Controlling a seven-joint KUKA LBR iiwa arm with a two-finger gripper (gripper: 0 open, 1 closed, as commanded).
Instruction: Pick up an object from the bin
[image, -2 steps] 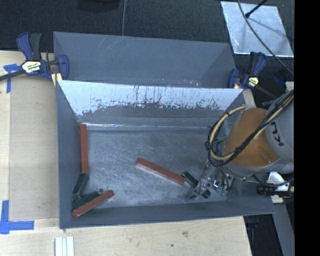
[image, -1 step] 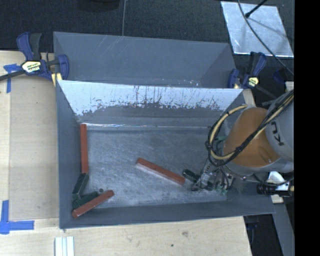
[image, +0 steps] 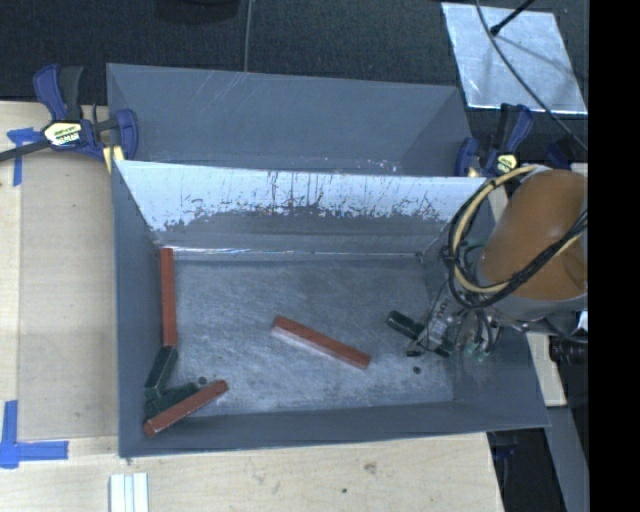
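Arm (image: 528, 240) hangs over bin's (image: 300, 130) right end (near a dark piece (image: 402, 322)).

The arm (image: 515, 312), capped by an orange cover (image: 535, 235) and looped with yellow and black cables (image: 463, 240), is seen entering from the right; the gripper (image: 430, 338) is held low, directed leftward.

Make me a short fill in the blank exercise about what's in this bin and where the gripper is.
1. In the view, the gripper is at the bin's ___ side.
2. The bin holds ___ reddish bars.
3. Dark pieces lie in the lower-___ corner.

Missing words: right; three; left.
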